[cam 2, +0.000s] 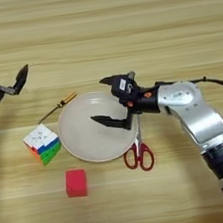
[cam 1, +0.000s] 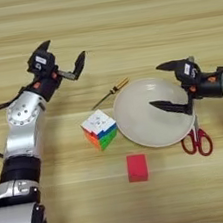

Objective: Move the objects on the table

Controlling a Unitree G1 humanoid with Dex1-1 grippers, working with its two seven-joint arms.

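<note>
At table centre sits the round beige plate, resting flat on the light wooden table. Right gripper hangs over the plate's 3 o'clock rim, fingers spread wide, one fingertip above the plate's interior and the other near its far rim; nothing is held. The lower finger does not touch the plate. Red-handled scissors lie at the plate's 4 o'clock, blades running up under the gripper and handles clear of the rim. Thin orange-handled screwdriver lies at the plate's 10 o'clock, tip pointing away from it, close to the rim. Rubik's cube stands at 9 o'clock, just beside the plate; the small red block lies at 7 o'clock, apart from it. Left gripper is raised at the far left, well apart from every object, fingers spread and empty. Assessment: the plate appears stiff, smooth and likely slippery, possibly breakable; its raised rim is the only workable hold, one finger inside and one beneath the lip. Cube and block look light and rigid, suited to a pinch across opposite faces. Screwdriver and scissors lie low against the wood; handles offer the best purchase.
</note>
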